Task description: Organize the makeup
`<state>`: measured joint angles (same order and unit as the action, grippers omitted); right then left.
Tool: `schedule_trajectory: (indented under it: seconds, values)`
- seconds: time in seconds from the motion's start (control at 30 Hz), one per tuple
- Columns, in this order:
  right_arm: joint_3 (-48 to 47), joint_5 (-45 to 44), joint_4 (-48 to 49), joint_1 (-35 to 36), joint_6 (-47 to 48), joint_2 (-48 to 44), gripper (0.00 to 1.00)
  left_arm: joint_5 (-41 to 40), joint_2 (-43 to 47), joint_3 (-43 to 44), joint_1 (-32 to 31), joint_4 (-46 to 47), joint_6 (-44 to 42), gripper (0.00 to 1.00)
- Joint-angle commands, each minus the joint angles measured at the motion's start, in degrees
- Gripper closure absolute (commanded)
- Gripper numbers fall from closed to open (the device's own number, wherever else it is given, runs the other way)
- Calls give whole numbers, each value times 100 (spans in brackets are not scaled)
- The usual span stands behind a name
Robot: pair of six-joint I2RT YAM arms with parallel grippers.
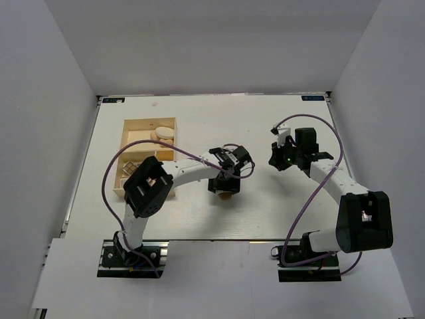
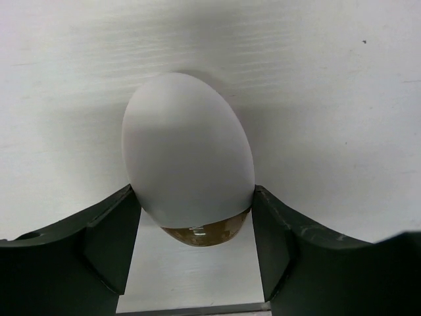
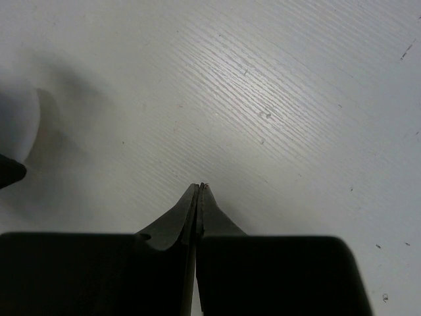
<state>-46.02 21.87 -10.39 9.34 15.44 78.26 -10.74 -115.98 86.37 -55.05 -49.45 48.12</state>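
Left claw [image 2: 193, 217] — clamped on egg sponge [image 2: 187, 151] | right claw [image 3: 199, 192] — pinched closed

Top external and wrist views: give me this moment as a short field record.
left gripper: shut on the egg-shaped sponge, mid-table
right gripper: shut, holding nothing, above the table
wooden divided tray: left side of table, round puff in a far compartment
task state: sponge outside the tray

readable text: none | table [image 1: 265, 126]: far-left tag [image 1: 113, 100] and far-right tag [image 1: 313, 98], small dark strips at its far corners | print on both too small to read
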Motion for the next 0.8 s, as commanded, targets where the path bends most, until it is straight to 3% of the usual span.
schedule_trajectory:
  seconds: [0.0,0.43,0.77]
  values:
    - [49,177,20,-38,20,-144,100,-769,1171,-111,134,-3,-57,54]
    - [40,274,-7,-20,11,-109,100,-1895,2992,-928,1373,-601,-276,55]
    - [49,301,-59,-29,3,-135,100,-1984,3451,-1719,2375,-583,-698,54]
